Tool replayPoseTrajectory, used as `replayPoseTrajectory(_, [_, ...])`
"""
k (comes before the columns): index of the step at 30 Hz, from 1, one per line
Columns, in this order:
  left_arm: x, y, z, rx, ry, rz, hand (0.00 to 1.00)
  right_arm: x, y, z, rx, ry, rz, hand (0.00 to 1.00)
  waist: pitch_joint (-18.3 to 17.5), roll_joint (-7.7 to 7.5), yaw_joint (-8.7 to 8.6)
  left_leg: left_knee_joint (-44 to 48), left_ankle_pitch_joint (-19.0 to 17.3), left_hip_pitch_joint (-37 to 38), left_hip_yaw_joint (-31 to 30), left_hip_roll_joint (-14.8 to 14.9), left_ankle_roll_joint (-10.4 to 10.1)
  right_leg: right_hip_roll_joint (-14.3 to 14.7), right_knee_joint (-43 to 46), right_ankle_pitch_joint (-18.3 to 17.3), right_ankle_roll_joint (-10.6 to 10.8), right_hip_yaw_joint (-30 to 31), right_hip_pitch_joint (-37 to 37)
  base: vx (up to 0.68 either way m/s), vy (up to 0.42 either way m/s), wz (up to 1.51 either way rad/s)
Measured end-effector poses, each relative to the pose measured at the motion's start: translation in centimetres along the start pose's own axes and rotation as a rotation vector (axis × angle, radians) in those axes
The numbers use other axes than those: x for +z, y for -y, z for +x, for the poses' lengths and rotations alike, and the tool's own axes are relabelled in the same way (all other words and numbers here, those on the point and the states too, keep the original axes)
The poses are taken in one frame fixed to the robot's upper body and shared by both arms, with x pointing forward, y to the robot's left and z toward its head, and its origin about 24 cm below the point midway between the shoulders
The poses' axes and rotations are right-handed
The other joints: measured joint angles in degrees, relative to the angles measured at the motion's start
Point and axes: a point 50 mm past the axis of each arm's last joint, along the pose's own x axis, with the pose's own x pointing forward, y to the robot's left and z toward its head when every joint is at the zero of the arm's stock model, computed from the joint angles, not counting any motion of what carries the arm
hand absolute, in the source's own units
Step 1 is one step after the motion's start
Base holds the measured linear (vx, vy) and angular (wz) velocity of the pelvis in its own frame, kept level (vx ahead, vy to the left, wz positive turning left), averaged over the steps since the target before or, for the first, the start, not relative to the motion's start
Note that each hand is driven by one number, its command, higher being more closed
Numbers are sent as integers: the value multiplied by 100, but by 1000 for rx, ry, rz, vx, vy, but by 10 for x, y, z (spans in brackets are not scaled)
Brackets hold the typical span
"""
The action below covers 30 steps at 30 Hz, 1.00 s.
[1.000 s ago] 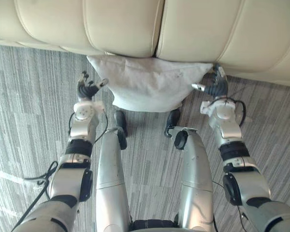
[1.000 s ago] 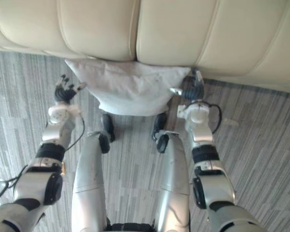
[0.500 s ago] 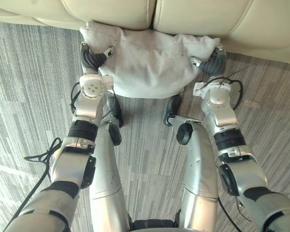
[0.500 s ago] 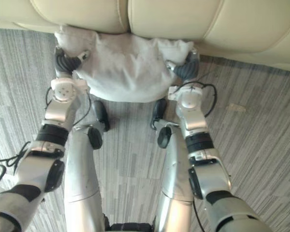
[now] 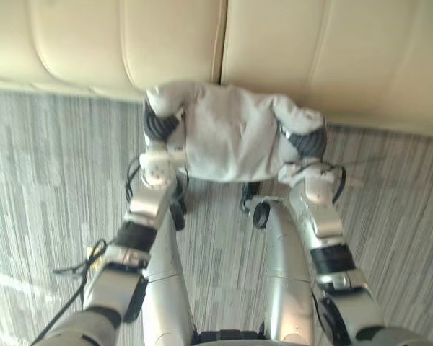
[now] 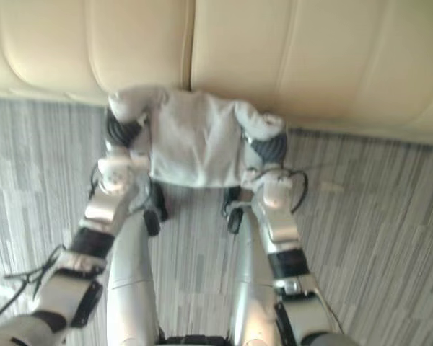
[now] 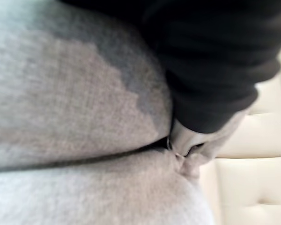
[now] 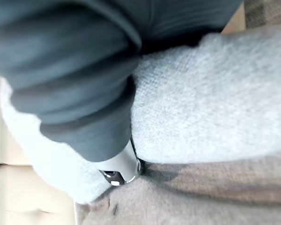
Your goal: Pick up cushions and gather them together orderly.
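Squarely between both hands, a pale grey cushion is held at the foot of a cream sofa.
The left hand clamps the cushion's left end and the right hand its right end. Each hand pinches a bunched fold of cloth, and the corners bulge past the dark covers. The cushion's far edge meets the sofa front below the seam between two padded sections. Grey streaked carpet floor spreads out to left and right.

Grey striped carpet floor under cream sofa
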Motion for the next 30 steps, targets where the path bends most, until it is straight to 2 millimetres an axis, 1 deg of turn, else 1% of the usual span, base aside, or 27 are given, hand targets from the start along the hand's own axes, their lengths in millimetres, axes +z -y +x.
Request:
replayPoseTrajectory(1, [-9, 3, -13, -10, -35, -21, 100, -6, 6, -9, -9, -20, -20, 100, -1, -1, -1, -184, 3, 485, 54, -14, -6, -12, -132, 25, -41, -32, 452, 141, -29, 6])
replayPoseTrajectory(2, [-14, 4, -21, -13, -55, -35, 100, -8, 9, -16, -12, -31, -23, 100, -11, -2, -3, -320, 4, 805, 81, -42, -7, -34, -221, 30, -48, -60, 735, 154, -27, 2])
replayPoseTrajectory(3, [-22, 3, -35, -22, -83, -52, 100, -11, 13, -26, -11, -45, -32, 100, -88, -4, -7, -507, 1, 1199, 115, -68, -9, -41, -357, 29, -46, -79, 1081, 116, -11, -2])
replayPoseTrajectory(4, [-27, 1, -44, -27, -104, -68, 100, -14, 15, -33, -4, -51, -47, 100, -144, -8, -3, -667, -4, 1469, 183, -85, -15, -39, -479, 22, -35, -87, 1336, 195, -6, -7])
replayPoseTrajectory(5, [-34, -2, -57, -32, -134, -82, 100, -16, 19, -45, 9, -63, -69, 100, -160, -12, 5, -966, 13, 2003, 252, -126, -32, -34, -720, 11, -16, -94, 1822, 192, 9, -6])
replayPoseTrajectory(6, [-41, -5, -69, -35, -165, -90, 100, -20, 21, -55, 17, -84, -79, 100, -285, -8, 1, -1169, 22, 2354, 264, -154, -45, -31, -882, 11, -16, -104, 2144, 172, 13, -6])
replayPoseTrajectory(7, [-45, -8, -77, -35, -190, -94, 100, -23, 23, -63, 26, -102, -86, 100, -469, -10, 0, -1271, 22, 2504, 332, -167, -46, -28, -966, 5, -6, -106, 2268, 172, 10, -7])
replayPoseTrajectory(8, [-52, -12, -90, -31, -225, -96, 100, -26, 26, -76, 38, -126, -112, 100, -708, -11, 15, -1466, 24, 2781, 418, -184, -48, -16, -1118, -23, 40, -104, 2500, 188, 6, -12])
replayPoseTrajectory(10, [-59, -18, -107, -27, -272, -95, 100, -33, 29, -91, 55, -178, -120, 100, -788, 1, 36, -1824, 27, 3469, 537, -234, -54, -16, -1362, -58, 99, -83, 3109, 171, 12, -14])
replayPoseTrajectory(11, [-64, -21, -119, -34, -305, -95, 100, -39, 31, -103, 65, -222, -124, 100, -932, 7, 40, -2039, 31, 3823, 607, -260, -59, -6, -1508, -76, 129, -60, 3402, 134, 30, -15])
replayPoseTrajectory(13, [-73, -25, -136, -41, -364, -91, 100, -47, 37, -121, 70, -289, -132, 100, -1352, 28, 82, -2334, 42, 4154, 720, -314, -66, 6, -1670, -101, 172, 7, 3621, 154, 31, -17])
replayPoseTrajectory(15, [-75, -25, -141, -48, -382, -92, 100, -49, 39, -126, 73, -309, -134, 100, -1412, 48, 94, -2460, 58, 4375, 753, -341, -76, 15, -1735, -115, 195, 40, 3793, 144, 27, -9])
replayPoseTrajectory(16, [-77, -26, -145, -51, -398, -91, 100, -51, 40, -130, 74, -323, -137, 100, -1427, 64, 94, -2411, 72, 4536, 717, -319, -76, 48, -1818, -139, 216, 37, 4003, 137, 17, -1])
replayPoseTrajectory(18, [-81, -28, -151, -43, -432, -114, 100, -52, 41, -132, 80, -331, -155, 100, -1425, 64, 98, -1589, 98, 4419, 510, -222, -40, 75, -1875, -263, 206, 1, 4366, 84, -13, 5])
replayPoseTrajectory(19, [-82, -29, -154, -41, -445, -119, 100, -52, 41, -134, 81, -334, -165, 100, -1426, 63, 101, -1099, 163, 4310, 389, -173, 13, 80, -1860, -335, 190, -11, 4489, 0, 0, 0])
replayPoseTrajectory(20, [-83, -29, -156, -43, -454, -120, 100, -51, 42, -136, 81, -335, -170, 100, -1445, 54, 122, -611, 300, 4176, 346, -108, 36, 86, -1846, -475, 184, -6, 4627, 11, -1, -8])
replayPoseTrajectory(23, [-85, -30, -160, -43, -467, -121, 100, -50, 43, -137, 77, -337, -170, 100, -1563, 11, 196, 161, 839, 3717, 359, 46, 113, 147, -2039, -500, 103, 165, 4812, 77, 2, -14])
replayPoseTrajectory(24, [-85, -29, -161, -40, -472, -125, 100, -50, 43, -137, 75, -335, -171, 100, -1582, -2, 219, 115, 627, 3685, 359, 46, 112, 160, -2122, -476, 62, 186, 4831, 131, 49, -11])
replayPoseTrajectory(25, [-86, -28, -162, -39, -477, -131, 100, -50, 43, -136, 72, -331, -171, 100, -1622, 37, 227, -194, 315, 3667, 325, -46, 103, 158, -2198, -435, -6, 234, 4848, 140, 74, -3])
replayPoseTrajectory(26, [-86, -26, -163, -42, -482, -137, 100, -49, 44, -134, 63, -322, -174, 100, -1638, 61, 219, -847, 123, 3668, 267, -246, 25, 154, -2309, -425, -14, 317, 4872, 167, 119, 2])
replayPoseTrajectory(27, [-86, -24, -164, -44, -488, -142, 100, -49, 45, -131, 57, -318, -178, 100, -1639, 63, 222, -1510, 135, 3669, 148, -470, -6, 150, -2419, -425, -12, 404, 4923, 155, 120, 0])
replayPoseTrajectory(28, [-87, -24, -166, -44, -497, -142, 100, -51, 46, -130, 55, -322, -182, 100, -1646, 63, 227, -2033, 194, 3683, 14, -646, -38, 148, -2525, -414, 13, 453, 4990, 200, 164, -23])
replayPoseTrajectory(29, [-89, -26, -171, -38, -516, -138, 100, -56, 47, -126, 63, -334, -192, 100, -1668, 75, 260, -2833, 475, 3801, -191, -809, -171, 164, -2658, -403, 101, 547, 5089, 258, 217, -66])
replayPoseTrajectory(30, [-92, -29, -177, -27, -540, -131, 100, -63, 46, -122, 77, -351, -204, 100, -1707, 144, 364, -3162, 943, 3975, -288, -872, -21, 225, -2699, -440, 237, 763, 5147, 270, 236, -93])
